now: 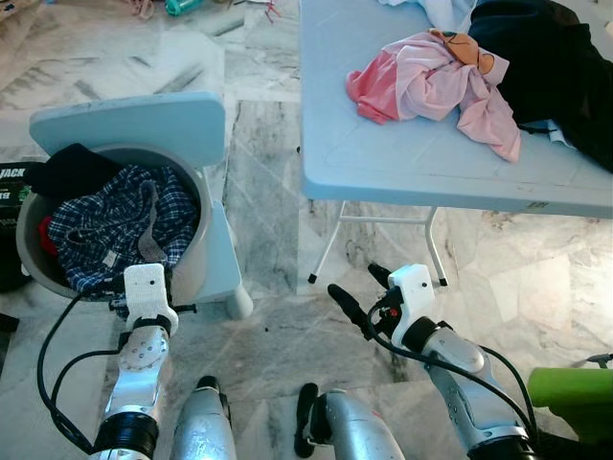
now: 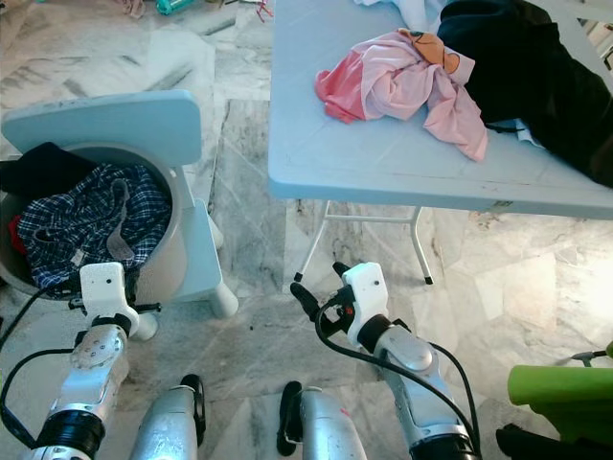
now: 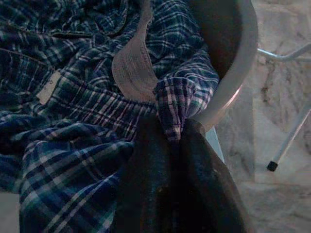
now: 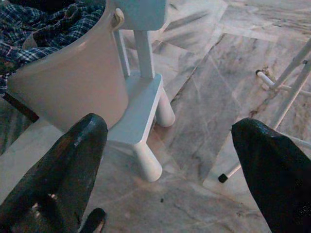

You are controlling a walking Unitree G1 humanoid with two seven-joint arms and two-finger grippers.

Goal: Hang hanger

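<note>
A marble floor lies under everything, and up and to the right of the right gripper stands a pale blue tabletop heaped with a pink garment and dark clothing. No hanger can be made out anywhere. Across from the right gripper, on its left, a small pale blue chair carries a grey tub full of laundry. On top of that lie blue plaid bottoms. The left gripper is at the tub's near rim, its black fingers pinched together on a fold of the plaid bottoms. The right gripper hangs over bare floor in front of the tabletop's white legs, its two fingers spread wide apart and holding nothing.
</note>
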